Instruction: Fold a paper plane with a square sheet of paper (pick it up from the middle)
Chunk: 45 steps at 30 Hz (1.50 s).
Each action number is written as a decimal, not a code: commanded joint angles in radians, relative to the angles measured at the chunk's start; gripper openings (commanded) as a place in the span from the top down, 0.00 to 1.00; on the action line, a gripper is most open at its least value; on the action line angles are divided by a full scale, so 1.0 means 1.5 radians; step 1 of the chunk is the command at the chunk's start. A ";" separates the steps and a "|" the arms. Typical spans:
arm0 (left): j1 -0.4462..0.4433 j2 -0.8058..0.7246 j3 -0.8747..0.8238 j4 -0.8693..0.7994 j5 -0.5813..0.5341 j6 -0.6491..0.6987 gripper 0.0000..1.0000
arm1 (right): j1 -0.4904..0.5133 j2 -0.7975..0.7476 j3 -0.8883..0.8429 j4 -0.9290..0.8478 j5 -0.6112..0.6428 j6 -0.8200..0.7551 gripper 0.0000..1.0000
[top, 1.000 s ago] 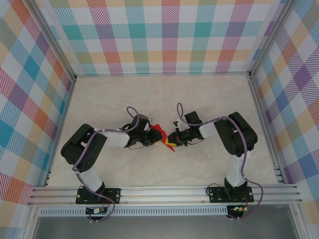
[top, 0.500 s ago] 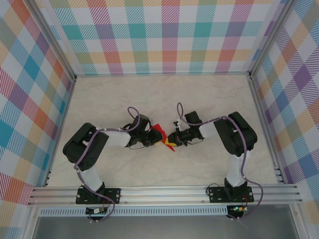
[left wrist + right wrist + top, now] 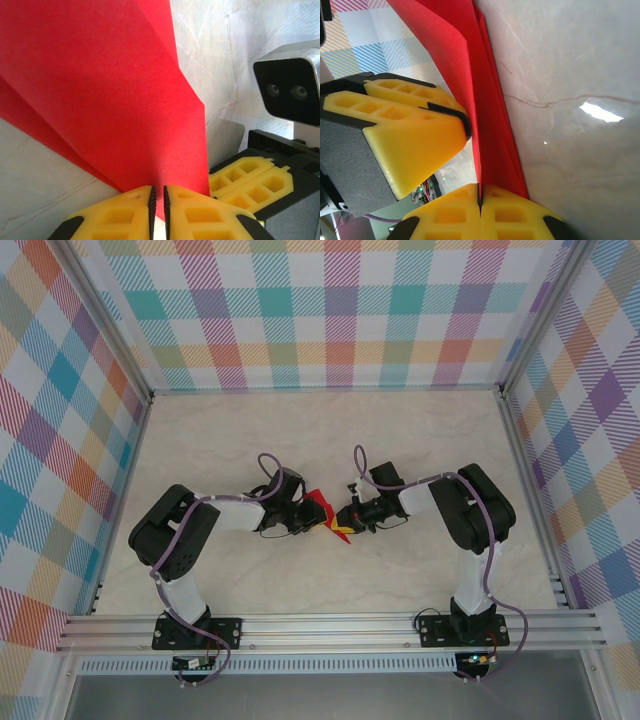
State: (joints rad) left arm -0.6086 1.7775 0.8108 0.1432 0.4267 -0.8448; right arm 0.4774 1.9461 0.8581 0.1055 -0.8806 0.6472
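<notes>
The square sheet of paper [image 3: 320, 506] is bright red and folded into several layers, resting on the table's middle between both arms. My left gripper [image 3: 311, 517] comes from the left. In the left wrist view the left gripper [image 3: 158, 200] has its jaws nearly together, still a little apart over the lower edge of the paper [image 3: 100, 90]. My right gripper [image 3: 344, 523] comes from the right. In the right wrist view the right gripper [image 3: 480, 199] is shut on a thin edge of the paper [image 3: 492, 150]. I cannot make out a paper plane shape.
The pale marble table [image 3: 420, 440] is walled by checked panels, with an aluminium rail [image 3: 320, 625] at the near edge. The two grippers nearly touch: the left one's yellow fingers [image 3: 405, 130] sit beside the right jaws, and the right wrist camera [image 3: 290, 90] is close.
The left arm has crept slightly right toward the paper and its jaws have narrowed a little. The right arm and the paper have stayed put.
</notes>
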 commanded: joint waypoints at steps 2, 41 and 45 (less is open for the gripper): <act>-0.007 0.017 0.011 -0.060 -0.044 -0.005 0.85 | -0.002 -0.021 0.011 -0.061 0.039 -0.045 0.91; -0.015 -0.002 0.040 0.002 0.044 0.018 0.82 | -0.002 -0.009 0.009 -0.149 0.099 -0.080 1.00; -0.015 0.021 0.048 -0.020 0.024 0.015 0.82 | -0.002 -0.011 0.009 -0.150 0.098 -0.080 1.00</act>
State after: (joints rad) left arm -0.6159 1.7813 0.8757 0.1143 0.4629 -0.8326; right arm 0.4782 1.8969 0.8707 -0.0544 -0.7853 0.5373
